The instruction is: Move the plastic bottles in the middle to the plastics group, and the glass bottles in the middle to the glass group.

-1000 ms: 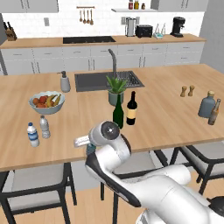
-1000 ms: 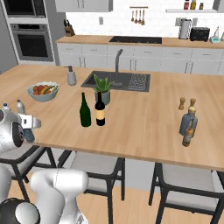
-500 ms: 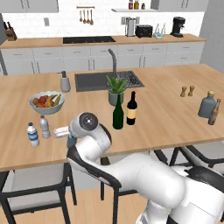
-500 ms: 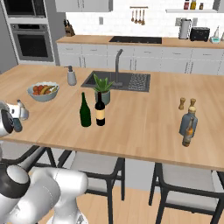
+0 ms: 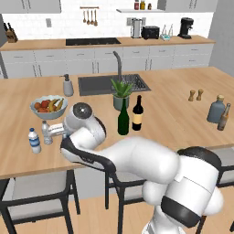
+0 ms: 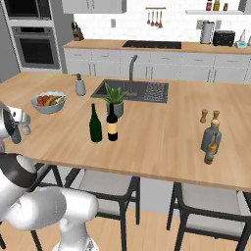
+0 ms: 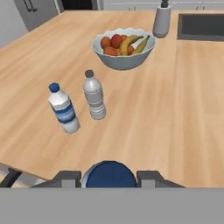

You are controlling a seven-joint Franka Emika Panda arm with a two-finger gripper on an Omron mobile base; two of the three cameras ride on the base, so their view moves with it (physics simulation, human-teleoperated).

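Wooden worktop (image 7: pixel 175 109) carried the fruit bowl (image 7: pixel 124 48) and, nearer, two small water bottles (image 7: pixel 94 94) standing side by side, while the gripper (image 7: pixel 109 177) hovered above its near edge, clamped on the blue-capped plastic bottle (image 7: pixel 109 173) between its fingers (image 7: pixel 66 178).

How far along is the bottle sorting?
Nothing placed yet. The hand grips a blue-capped bottle near the plastics pair: the blue-capped blue-labelled water bottle and the plain greyish bottle. Still mid-island: the dark green wine bottle and the near-black tan-labelled one, far from the squat blue-grey bottle and slim brown bottle.
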